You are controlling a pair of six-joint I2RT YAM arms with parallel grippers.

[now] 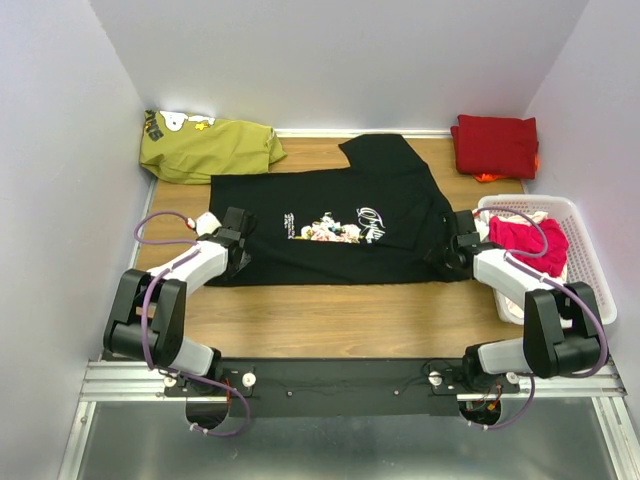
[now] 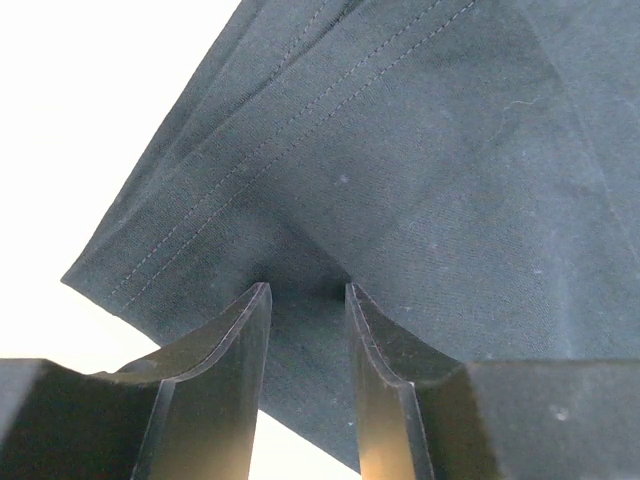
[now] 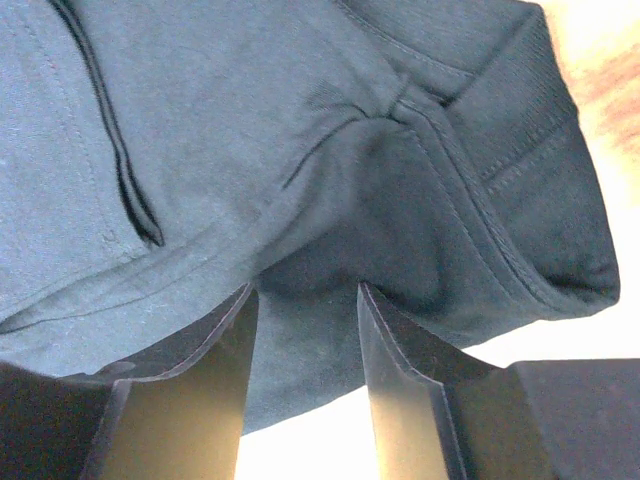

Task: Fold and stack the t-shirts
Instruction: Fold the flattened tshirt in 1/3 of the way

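T-shirt [image 1: 330, 215], black, lay lengthwise across the tabletop [image 1: 330, 320]: left pincer [image 1: 240, 238] was closing at its hem end, right pincer [image 1: 455, 247] part open at its shoulder end.

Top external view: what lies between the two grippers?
The black t-shirt, spread print-up, spans from left gripper to right gripper, in the top external view.

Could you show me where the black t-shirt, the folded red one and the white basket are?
black t-shirt [image 1: 335, 228], top view, on its front print.
red t-shirt [image 1: 495, 145], top view, middle of the folded cloth.
white basket [image 1: 585, 245], top view, on its right wall.
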